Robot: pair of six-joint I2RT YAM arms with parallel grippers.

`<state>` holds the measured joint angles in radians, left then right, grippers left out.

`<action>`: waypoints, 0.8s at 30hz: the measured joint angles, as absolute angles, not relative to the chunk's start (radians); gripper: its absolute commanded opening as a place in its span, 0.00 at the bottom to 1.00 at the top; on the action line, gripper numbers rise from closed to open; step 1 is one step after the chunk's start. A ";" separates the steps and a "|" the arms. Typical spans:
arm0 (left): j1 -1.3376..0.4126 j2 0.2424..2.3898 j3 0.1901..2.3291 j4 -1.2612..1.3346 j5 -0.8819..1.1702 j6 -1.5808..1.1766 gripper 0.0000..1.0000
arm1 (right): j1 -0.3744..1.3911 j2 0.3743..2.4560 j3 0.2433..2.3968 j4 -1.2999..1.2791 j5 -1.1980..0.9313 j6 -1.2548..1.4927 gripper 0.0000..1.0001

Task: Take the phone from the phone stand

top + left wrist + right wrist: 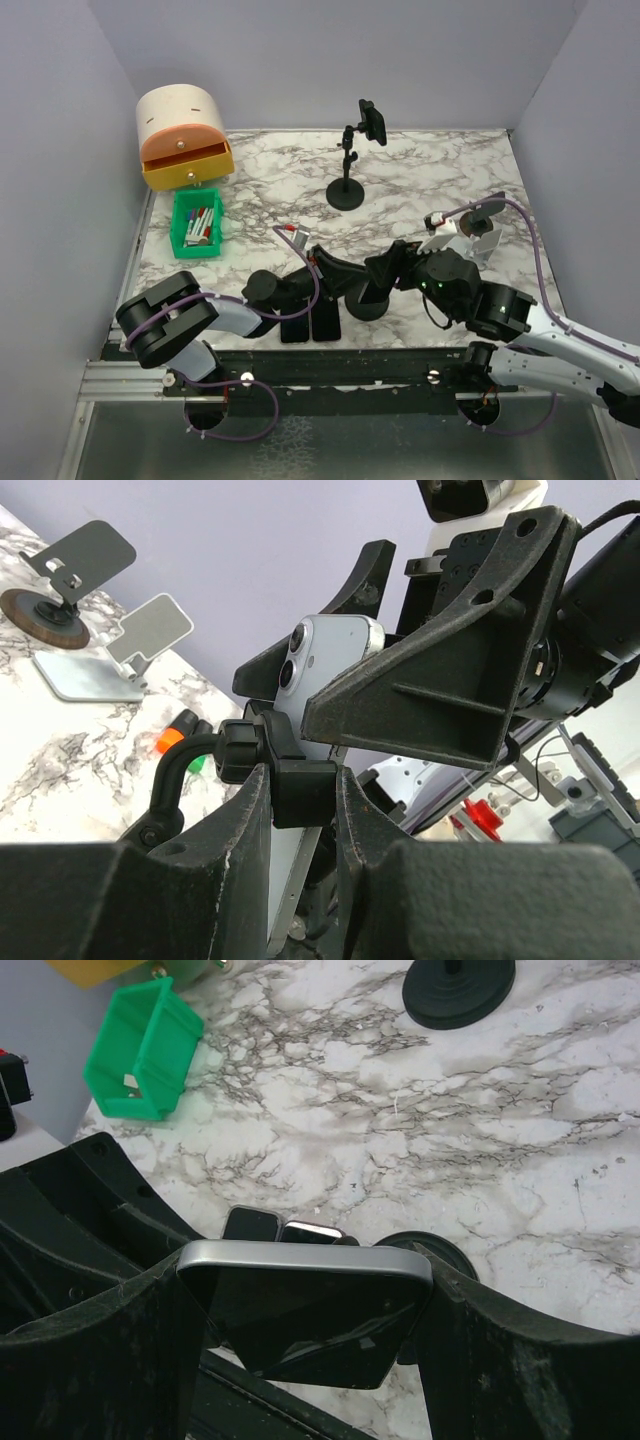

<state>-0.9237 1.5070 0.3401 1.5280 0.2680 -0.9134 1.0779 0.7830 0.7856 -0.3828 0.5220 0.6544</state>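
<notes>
Now, R gripper is clamped across the phone, which sits in the phone stand by the table front edge; L gripper pinches the stand's clamp. Best pull phone straight out, L bracing, no twist. Open room above & rearward; other stand well apart

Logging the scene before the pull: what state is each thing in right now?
phone: clamped in the phone stand, screen dark
phone stand: standing, gripped at its holder
left gripper: shut on the phone stand
right gripper: shut on the phone's edges
far stand: upright, untouched
drawer box: drawers partly pulled out
green bin: upright, markers inside
</notes>
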 measured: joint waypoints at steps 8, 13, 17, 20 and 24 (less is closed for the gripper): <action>-0.923 1.510 0.347 1.528 0.296 -0.936 0.00 | 1.077 0.707 0.727 -0.330 0.485 0.608 0.00; -0.921 1.515 0.350 1.528 0.296 -0.947 0.00 | 1.076 0.672 0.719 -0.329 0.441 0.574 0.00; -0.897 1.539 0.356 1.528 0.277 -0.954 0.00 | 1.081 0.638 0.719 -0.284 0.369 0.561 0.00; -0.897 1.547 0.366 1.528 0.276 -0.953 0.00 | 1.081 0.629 0.719 -0.277 0.345 0.551 0.00; -0.897 1.564 0.381 1.528 0.278 -0.954 0.25 | 1.081 0.632 0.719 -0.277 0.334 0.548 0.00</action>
<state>-0.8970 1.5642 0.3813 1.5284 0.2783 -0.9539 1.0805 0.6323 0.7189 -0.2771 0.3340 0.5480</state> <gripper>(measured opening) 0.246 0.755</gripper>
